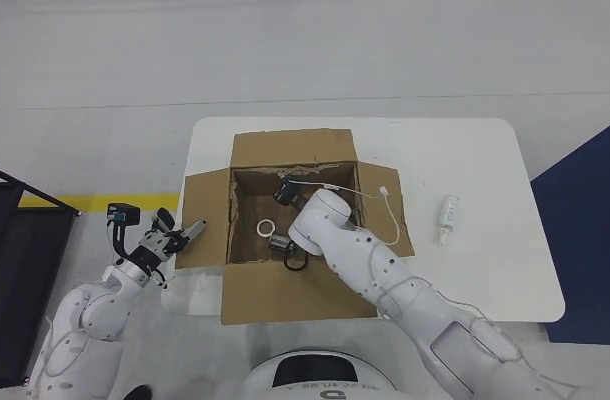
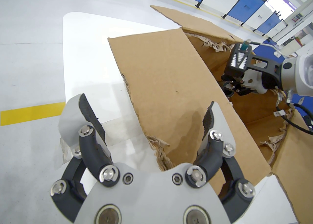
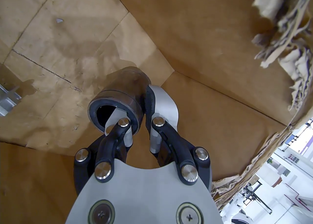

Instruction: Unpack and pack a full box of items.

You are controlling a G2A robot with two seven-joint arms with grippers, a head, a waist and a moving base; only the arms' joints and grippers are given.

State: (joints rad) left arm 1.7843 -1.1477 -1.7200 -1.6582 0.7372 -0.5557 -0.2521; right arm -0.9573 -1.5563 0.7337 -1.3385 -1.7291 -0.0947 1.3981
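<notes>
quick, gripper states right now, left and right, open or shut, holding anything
left gripper: open, holding nothing
right gripper: shut on the wall of a dark cylinder, inside the box

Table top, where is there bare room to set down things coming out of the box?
Widest bare patch: the table at its right far corner, bordered by the right flap of the box, the white bottle and the table edges. Crowded: inside the box, where the right end effector grips a dark cylinder, and the left strip by the left end effector.
</notes>
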